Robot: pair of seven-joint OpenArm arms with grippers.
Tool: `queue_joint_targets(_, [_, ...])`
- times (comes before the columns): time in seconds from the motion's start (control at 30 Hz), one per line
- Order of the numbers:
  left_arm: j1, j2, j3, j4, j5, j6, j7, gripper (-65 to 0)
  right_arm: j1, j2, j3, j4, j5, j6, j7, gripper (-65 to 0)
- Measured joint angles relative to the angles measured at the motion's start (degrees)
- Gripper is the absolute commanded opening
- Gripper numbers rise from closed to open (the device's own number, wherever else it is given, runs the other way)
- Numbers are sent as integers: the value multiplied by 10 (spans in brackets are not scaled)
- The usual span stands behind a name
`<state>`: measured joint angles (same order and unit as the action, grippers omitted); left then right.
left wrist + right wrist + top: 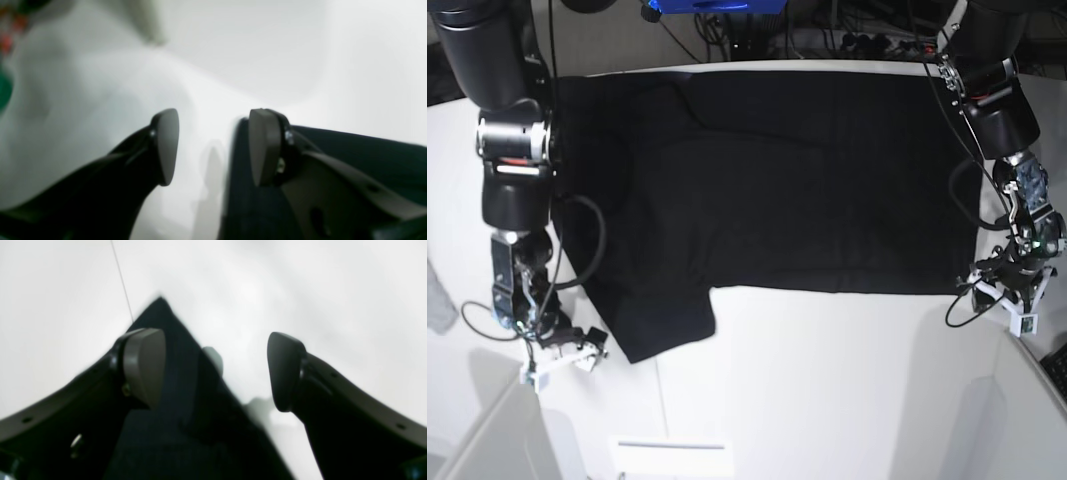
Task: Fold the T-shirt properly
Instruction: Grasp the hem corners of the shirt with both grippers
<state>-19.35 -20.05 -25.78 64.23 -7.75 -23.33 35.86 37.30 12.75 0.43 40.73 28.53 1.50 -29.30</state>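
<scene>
The black T-shirt (777,190) lies spread flat over the far half of the white table (827,380), one sleeve (662,320) pointing to the front left. My right gripper (587,345), on the left of the base view, hovers at that sleeve's corner. In the right wrist view the gripper (213,370) is open, and a black cloth corner (186,390) lies loose between and below its pads. My left gripper (999,292) sits at the shirt's front right corner. Seen from the left wrist, it (215,146) is open over bare table, with the cloth edge (350,153) under its right finger (263,150).
A grey cloth scrap (435,295) lies at the far left edge. A white label (672,455) sits near the table's front. Cables and a blue object (707,6) crowd the back. A thin seam (121,280) runs across the tabletop.
</scene>
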Motion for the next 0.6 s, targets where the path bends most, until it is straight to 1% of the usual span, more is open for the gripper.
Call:
queue_joint_targets(0.07, [-2,-2,13,-8,2,2,-20,-321,26,1,-18,-63,0,42,12,-203])
queue_joint_targets(0.1, [-1,-2,17,-9,2,3,-26,-321,36,-1,-21,-95,1,57,21,-203])
queue_joint_targets(0.17, [1,-1,21,-16,2,3,-36,-321,48,-3,-27,-142,-2,77,33,-203])
queue_joint_targets(0.2, [-1,-2,21,-26,1,2,-38,-321,51,-4,-28,-160,-2,83,47,-203])
queue_joint_targets(0.27, [-15,-2,23,-51,5,6,-33,-321,55,-3,-28,-176,-2,89,58,-203])
queue_joint_targets(0.4, [-24,-1,24,-63,2,5,-38,-321,55,-3,-28,-177,-2,96,59,-203])
queue_joint_targets(0.53, [-19,-1,24,-62,2,6,-36,-321,39,-5,-28,-177,-3,97,62,-203])
queue_joint_targets(0.6, [-19,-1,23,-62,4,6,-36,-321,30,-5,-27,-176,2,101,77,-203])
